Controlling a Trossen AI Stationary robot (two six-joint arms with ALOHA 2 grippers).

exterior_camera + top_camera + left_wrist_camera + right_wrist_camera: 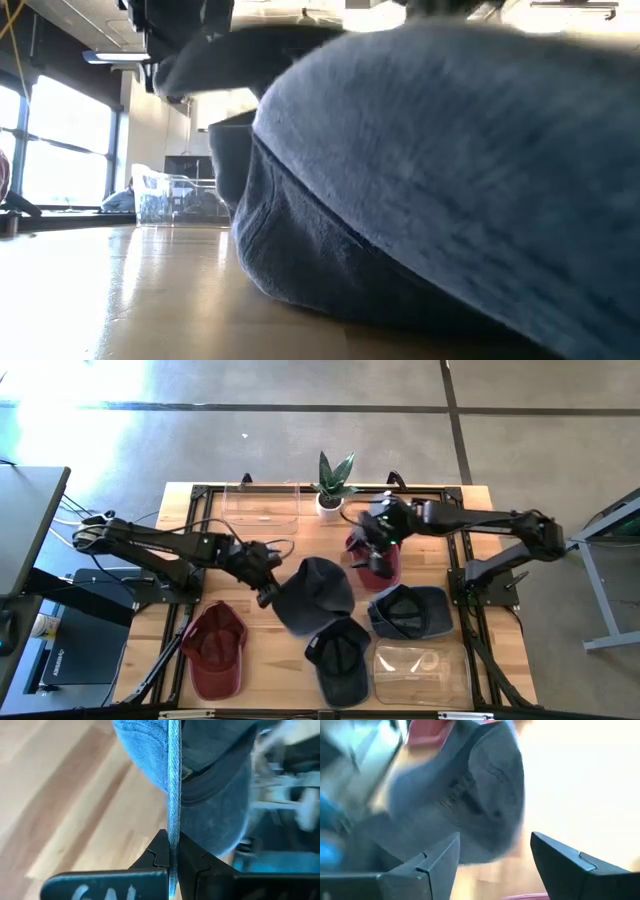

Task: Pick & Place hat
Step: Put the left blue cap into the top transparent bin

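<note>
Hat, dark blue (315, 592), mid-table, brim edge pinched between the left gripper (266, 593) fingers (192, 860), pressed tight on the denim rim. Crown hangs above the wooden table (270, 670). Right gripper (378, 556) hovers over a red cap (388, 568) near the potted plant (332, 482), fingers (442, 857) part open. Other caps nearby: red (214, 650), two dark (340, 656).

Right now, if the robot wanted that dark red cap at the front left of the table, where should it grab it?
By the brim. The dark red cap lies upside down, its hollow facing up and its flat brim at the near end. A gripper coming from above could probably close on that thin edge, much as the left gripper pinches the blue cap edge-on.
</note>
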